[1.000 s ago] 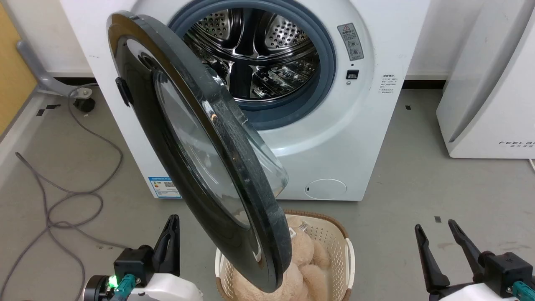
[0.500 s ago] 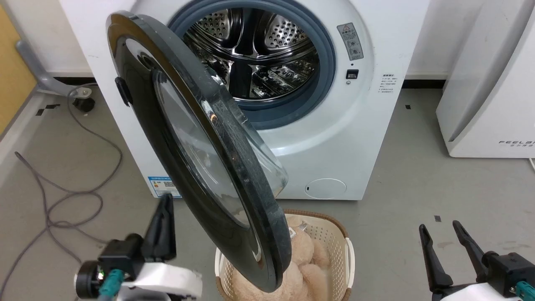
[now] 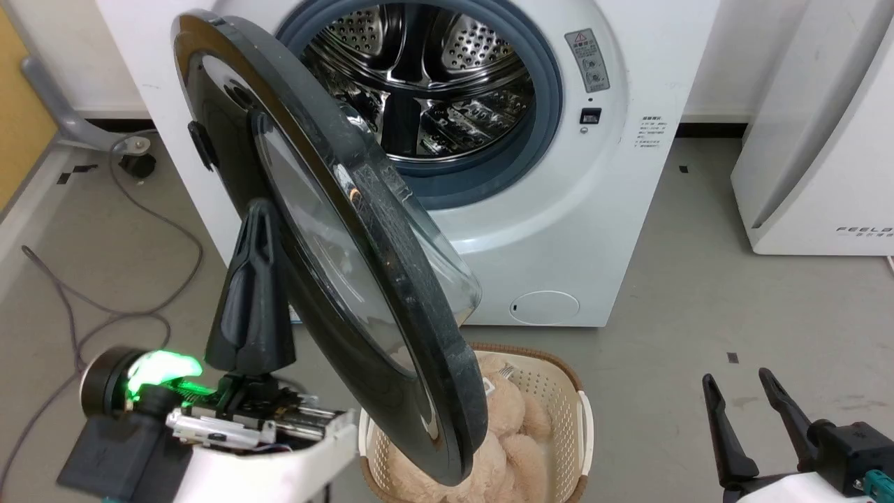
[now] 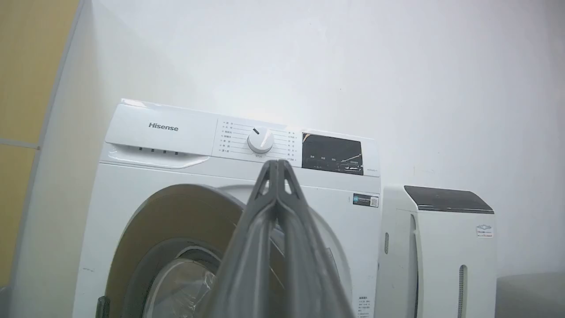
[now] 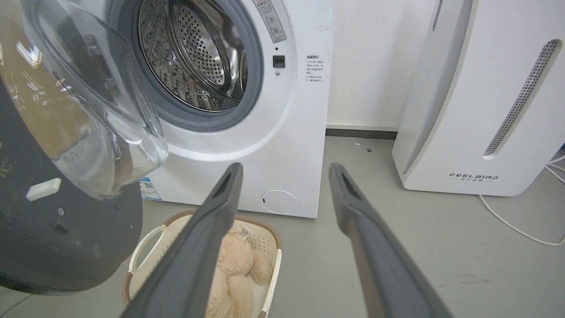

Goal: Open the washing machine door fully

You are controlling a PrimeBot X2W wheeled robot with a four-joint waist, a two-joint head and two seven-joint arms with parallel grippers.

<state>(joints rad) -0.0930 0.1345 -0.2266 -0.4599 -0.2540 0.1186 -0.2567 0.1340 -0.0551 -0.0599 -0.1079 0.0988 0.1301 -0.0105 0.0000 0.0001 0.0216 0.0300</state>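
1 washer [image 3: 559, 230], 1 door [image 3: 328, 244], 1 drum [image 3: 433, 84], 1 basket [image 3: 583, 426], 1 plush toy [image 3: 503, 419], 1 white appl. [image 3: 817, 161]

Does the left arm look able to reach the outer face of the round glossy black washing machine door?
Probably yes: the left gripper, fingers shut, stands at the outer face of the round glossy black washing machine door, nothing between them. Whether they touch is unclear.

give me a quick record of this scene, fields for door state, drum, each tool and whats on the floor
door: washing machine door partly open, its lower edge over the basket
drum: steel drum exposed
left arm: left tool shut, pointing up by the door's outer face, contact unclear
right arm: right tool open, low, apart from the door
floor: basket holds a beige plush toy, in front of the washing machine
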